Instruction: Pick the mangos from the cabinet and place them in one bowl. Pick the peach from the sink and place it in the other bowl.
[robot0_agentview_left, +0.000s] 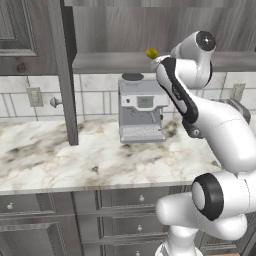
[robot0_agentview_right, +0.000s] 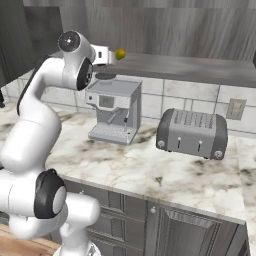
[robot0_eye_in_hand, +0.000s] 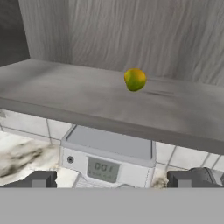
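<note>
A yellow-green mango (robot0_eye_in_hand: 135, 79) lies on the grey shelf of the cabinet (robot0_agentview_left: 107, 62), whose tall plank door (robot0_agentview_left: 67, 75) stands open at the left. My gripper (robot0_eye_in_hand: 117, 179) is open and empty, at shelf height just short of the shelf's front edge, pointing at the mango. From the right base view the gripper (robot0_agentview_right: 110, 55) sits close to the left of the mango (robot0_agentview_right: 120, 54), apart from it. In the left base view the mango (robot0_agentview_left: 151, 52) peeks out beside my wrist. The peach, the sink and both bowls are out of view.
A grey coffee machine (robot0_agentview_left: 141, 111) stands on the marble counter (robot0_agentview_left: 75, 160) directly under the shelf and my hand. A toaster (robot0_agentview_right: 192, 132) sits further right against the tiled wall. Panelled drawers with knobs (robot0_agentview_left: 120, 200) run below the counter.
</note>
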